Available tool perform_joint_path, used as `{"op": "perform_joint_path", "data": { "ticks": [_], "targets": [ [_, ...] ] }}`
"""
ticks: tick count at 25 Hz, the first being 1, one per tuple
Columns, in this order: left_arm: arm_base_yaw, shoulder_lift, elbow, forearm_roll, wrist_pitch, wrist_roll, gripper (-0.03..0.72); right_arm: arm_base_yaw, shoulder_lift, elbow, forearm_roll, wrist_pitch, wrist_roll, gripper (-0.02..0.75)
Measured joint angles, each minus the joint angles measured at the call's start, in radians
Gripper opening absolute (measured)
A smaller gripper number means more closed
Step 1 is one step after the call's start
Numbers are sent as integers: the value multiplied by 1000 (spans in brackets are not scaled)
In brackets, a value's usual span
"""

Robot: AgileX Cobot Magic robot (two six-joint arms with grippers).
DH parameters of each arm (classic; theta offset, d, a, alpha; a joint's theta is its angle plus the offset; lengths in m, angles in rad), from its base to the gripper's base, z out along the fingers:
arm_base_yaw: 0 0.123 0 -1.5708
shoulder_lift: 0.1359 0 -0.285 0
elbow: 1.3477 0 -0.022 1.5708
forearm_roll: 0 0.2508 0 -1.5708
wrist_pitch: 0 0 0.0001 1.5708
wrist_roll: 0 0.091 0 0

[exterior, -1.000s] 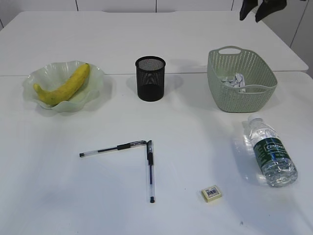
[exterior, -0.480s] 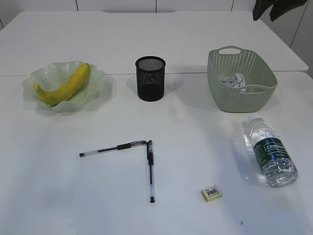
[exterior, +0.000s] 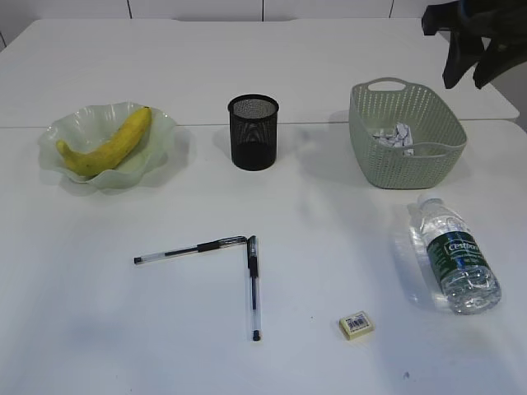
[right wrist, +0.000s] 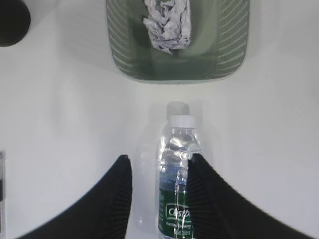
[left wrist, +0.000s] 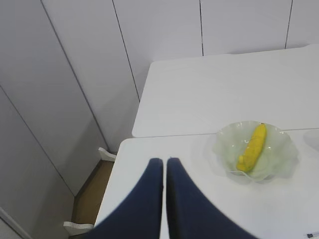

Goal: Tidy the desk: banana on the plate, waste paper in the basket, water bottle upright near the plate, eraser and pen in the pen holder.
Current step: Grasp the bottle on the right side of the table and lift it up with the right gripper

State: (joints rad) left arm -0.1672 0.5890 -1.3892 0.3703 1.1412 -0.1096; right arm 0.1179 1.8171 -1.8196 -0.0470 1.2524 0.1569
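- Right wrist view cuts off the lower half of the water bottle (right wrist: 175,189), which lies on its side below the basket (right wrist: 177,69) holding crumpled paper (right wrist: 167,25).
- Right gripper (right wrist: 160,164) hangs spread above the bottle, grasping nothing.
- Left gripper (left wrist: 165,167) is clenched, empty.
- White desk (exterior: 329,247); pale wall panels (left wrist: 60,74) behind.

You get bright, even light from above on the white desk (exterior: 99,329), nearly washed out. Soft shadows fall just beside the black mesh cup (exterior: 254,132) and the basket (exterior: 407,136). The bottle (right wrist: 176,184) throws glints onto the desk beside it. Both wrist views show the dark pincer fingers (left wrist: 144,204) blurred, close to the lens.
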Motion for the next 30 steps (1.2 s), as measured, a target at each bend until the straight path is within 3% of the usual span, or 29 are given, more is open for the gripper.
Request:
{"op": "perform_joint_path", "data": {
  "ticks": [9,18,23,30],
  "targets": [
    [0,0,0,-33,27,0,-16,0,-12,156,47,-5,-11,298],
    [0,0,0,-77,96,0,-16,0,-10,285,3,-12,5,547],
    [0,0,0,-110,102,0,-16,0,45,285,-29,-16,39,566],
    [0,0,0,-130,107,0,-16,0,134,285,23,-28,64,568]
  ]
}}
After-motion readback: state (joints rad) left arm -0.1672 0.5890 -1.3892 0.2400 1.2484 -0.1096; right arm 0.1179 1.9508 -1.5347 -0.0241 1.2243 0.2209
